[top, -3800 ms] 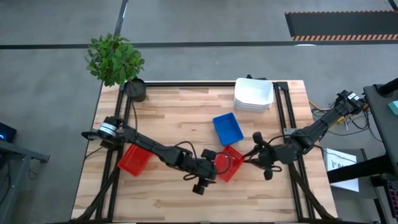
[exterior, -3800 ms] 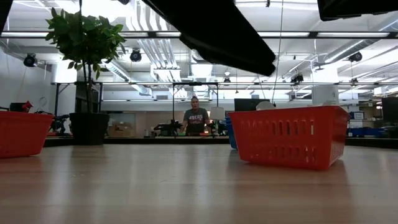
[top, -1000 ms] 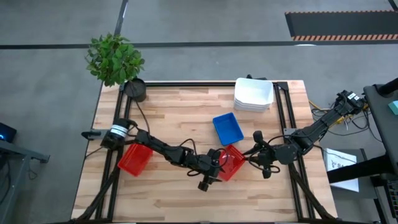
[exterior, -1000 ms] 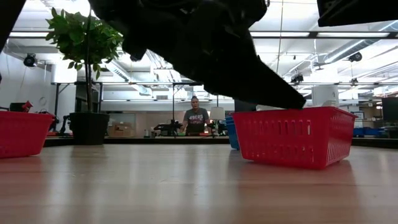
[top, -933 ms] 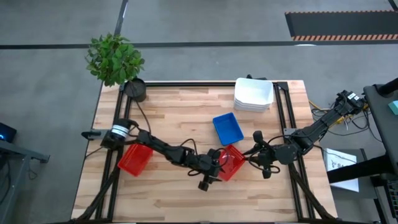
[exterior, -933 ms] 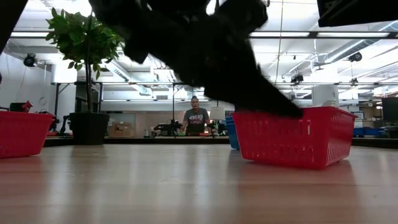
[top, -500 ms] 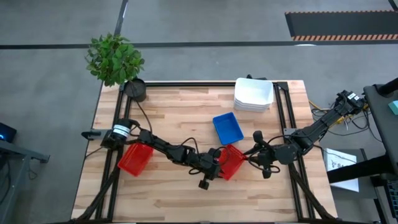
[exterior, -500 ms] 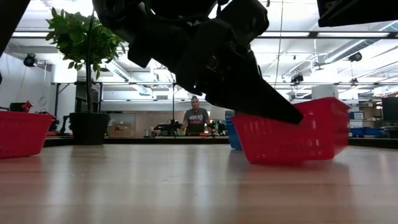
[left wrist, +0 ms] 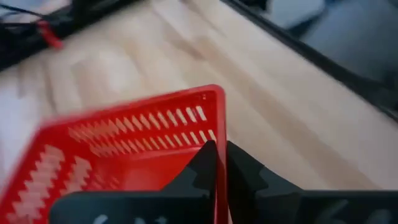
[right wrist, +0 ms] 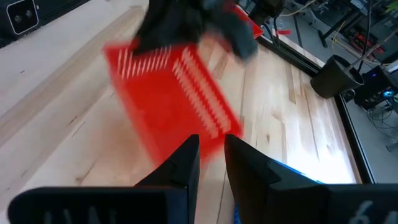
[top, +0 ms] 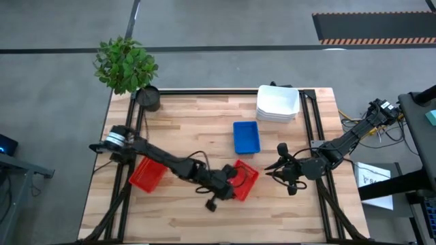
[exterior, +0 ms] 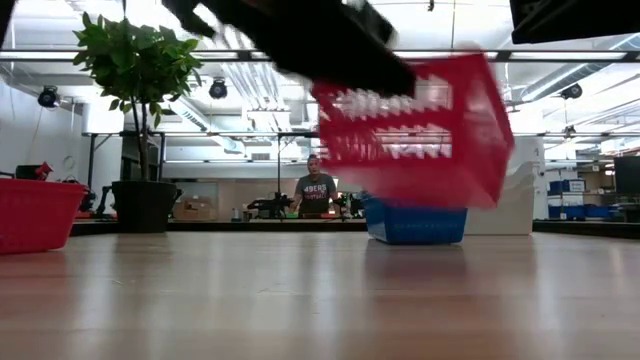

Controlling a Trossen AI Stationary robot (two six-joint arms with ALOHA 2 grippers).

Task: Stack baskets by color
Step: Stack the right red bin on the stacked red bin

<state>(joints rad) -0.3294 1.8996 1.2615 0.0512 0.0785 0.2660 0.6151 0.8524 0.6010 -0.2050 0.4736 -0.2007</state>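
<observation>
My left gripper is shut on a red basket, which shows high above the table in the low view. A second red basket rests flat near the table's left edge. A blue basket sits on the table mid-right, and a stack of white baskets stands at the far right corner. My right gripper hovers just right of the held basket, a narrow gap between its fingers with nothing in it. My left gripper pinches one side wall of the red basket close to a corner, one finger inside the basket and one outside. The fingers slant down from the table's left. The basket is lifted clear of the table and tilted.
A dark round pot with a green plant stands at the far left corner. Black frame rails run along the table's left and right edges. Bare wood lies across the near part of the table. A person stands far behind the table.
My left gripper has shut on the red basket's wall and risen with it, drawing a little toward the table's near left. The basket has come off the table and tipped. The blue basket behind it has turned slightly.
</observation>
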